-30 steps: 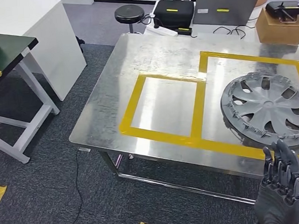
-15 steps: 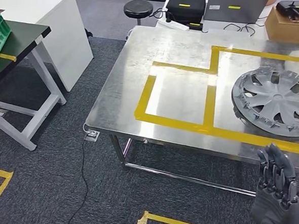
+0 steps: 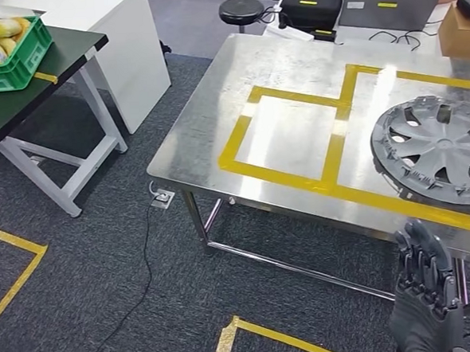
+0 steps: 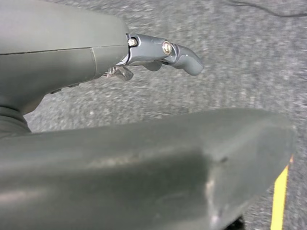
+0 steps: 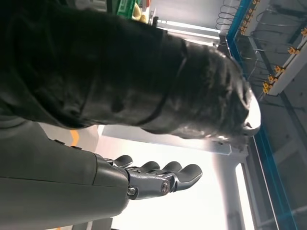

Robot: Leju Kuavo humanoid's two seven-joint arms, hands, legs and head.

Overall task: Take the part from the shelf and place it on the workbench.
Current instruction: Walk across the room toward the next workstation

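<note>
Hubcap [image 3: 438, 149] lying flat on workbench [image 3: 286, 69], just beyond right hand [image 3: 425, 292], which is hanging released, holding nothing; left hand [image 4: 159, 50] also holding nothing.

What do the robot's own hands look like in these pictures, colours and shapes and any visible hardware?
The right hand is dark grey with a ribbed, glove-like back and jointed fingers. In the right wrist view the same hand shows a smooth grey cover and rounded, glossy fingertips with a silver screw. The left hand has a smooth olive-grey cover and a blue-grey curved finger fixed with metal screws.
</note>
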